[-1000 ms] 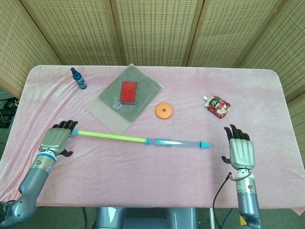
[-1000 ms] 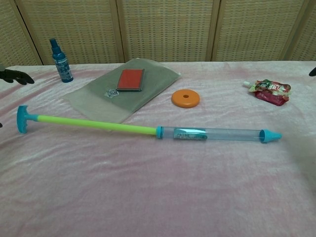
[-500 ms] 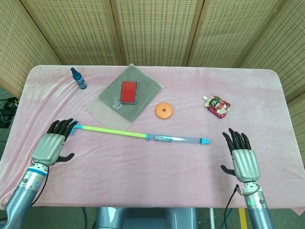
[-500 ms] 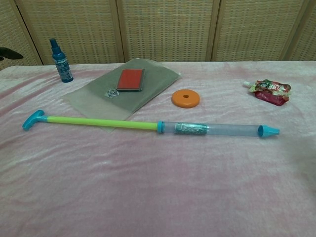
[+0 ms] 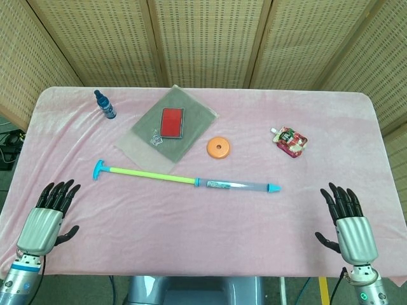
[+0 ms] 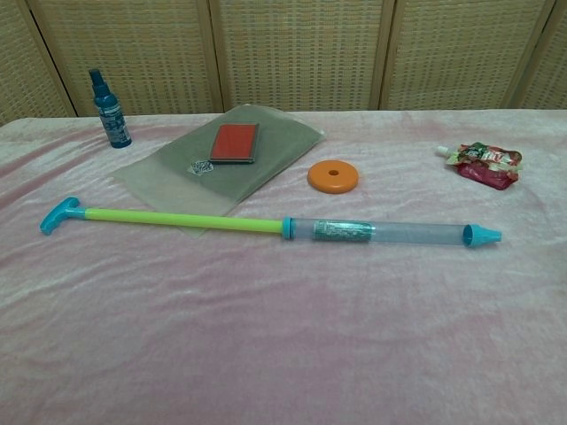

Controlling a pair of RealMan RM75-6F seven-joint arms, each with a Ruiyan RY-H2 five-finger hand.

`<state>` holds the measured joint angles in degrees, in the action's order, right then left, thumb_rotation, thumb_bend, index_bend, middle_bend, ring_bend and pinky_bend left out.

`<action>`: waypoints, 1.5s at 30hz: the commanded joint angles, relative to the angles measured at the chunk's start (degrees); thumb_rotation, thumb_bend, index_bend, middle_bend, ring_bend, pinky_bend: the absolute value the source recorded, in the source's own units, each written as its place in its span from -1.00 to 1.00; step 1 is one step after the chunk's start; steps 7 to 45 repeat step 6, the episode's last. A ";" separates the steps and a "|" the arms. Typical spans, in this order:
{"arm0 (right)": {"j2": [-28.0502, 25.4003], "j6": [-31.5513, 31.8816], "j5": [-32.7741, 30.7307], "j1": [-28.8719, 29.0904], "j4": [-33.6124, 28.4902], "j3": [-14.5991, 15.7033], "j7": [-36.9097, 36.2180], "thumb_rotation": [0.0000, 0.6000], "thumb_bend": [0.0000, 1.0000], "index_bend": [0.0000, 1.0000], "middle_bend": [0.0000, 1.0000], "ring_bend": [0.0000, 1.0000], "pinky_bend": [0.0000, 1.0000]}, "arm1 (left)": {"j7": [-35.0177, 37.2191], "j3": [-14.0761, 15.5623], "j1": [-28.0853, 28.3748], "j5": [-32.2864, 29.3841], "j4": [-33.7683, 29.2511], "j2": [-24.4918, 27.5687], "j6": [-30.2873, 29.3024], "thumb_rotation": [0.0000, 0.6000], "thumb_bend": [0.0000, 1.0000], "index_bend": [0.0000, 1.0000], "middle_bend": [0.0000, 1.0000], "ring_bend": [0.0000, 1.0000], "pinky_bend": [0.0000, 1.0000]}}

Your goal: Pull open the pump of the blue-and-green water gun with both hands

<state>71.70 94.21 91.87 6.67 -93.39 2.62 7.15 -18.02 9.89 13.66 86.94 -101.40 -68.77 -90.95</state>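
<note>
The water gun point(image 5: 238, 185) point(image 6: 390, 233) lies flat across the middle of the pink cloth. Its clear barrel ends in a blue nozzle on the right. Its green pump rod point(image 5: 149, 175) point(image 6: 182, 219) is drawn far out to the left and ends in a blue T-handle point(image 5: 98, 169) point(image 6: 58, 215). In the head view my left hand point(image 5: 46, 216) hovers at the near left table edge, fingers spread, holding nothing, well short of the handle. At the near right edge my right hand point(image 5: 350, 220) is likewise spread and empty. Neither hand shows in the chest view.
A blue spray bottle point(image 5: 105, 105) point(image 6: 110, 109) stands at the far left. A red card point(image 5: 172, 122) point(image 6: 235, 142) lies on a grey pouch point(image 5: 145, 147). An orange disc point(image 5: 218, 148) point(image 6: 333, 176) and a red snack packet point(image 5: 291, 141) point(image 6: 483, 164) lie behind the gun.
Both hands have let go and drawn back toward the near table edge. The water gun settled flat on the cloth, its handle rolled over, and has stayed still since.
</note>
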 commanded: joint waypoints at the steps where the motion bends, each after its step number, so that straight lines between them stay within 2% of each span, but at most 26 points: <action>1: -0.80 -0.76 -0.71 -0.20 0.11 -0.58 -0.63 1.00 -0.59 -1.00 -1.00 -1.00 -1.00 | 0.59 -0.73 -0.75 0.53 0.46 0.07 -0.37 1.00 -0.56 -1.00 -1.00 -1.00 -1.00; 6: -0.60 -2.39 -1.00 -0.29 0.35 -0.82 -0.72 1.00 -0.59 -1.00 -1.00 -1.00 -1.00 | 0.46 -1.50 -1.30 0.61 0.73 0.10 1.16 1.00 -0.56 -1.00 -1.00 -1.00 -1.00; 45: -0.60 -2.39 -1.00 -0.29 0.35 -0.82 -0.72 1.00 -0.59 -1.00 -1.00 -1.00 -1.00 | 0.46 -1.50 -1.30 0.61 0.73 0.10 1.16 1.00 -0.56 -1.00 -1.00 -1.00 -1.00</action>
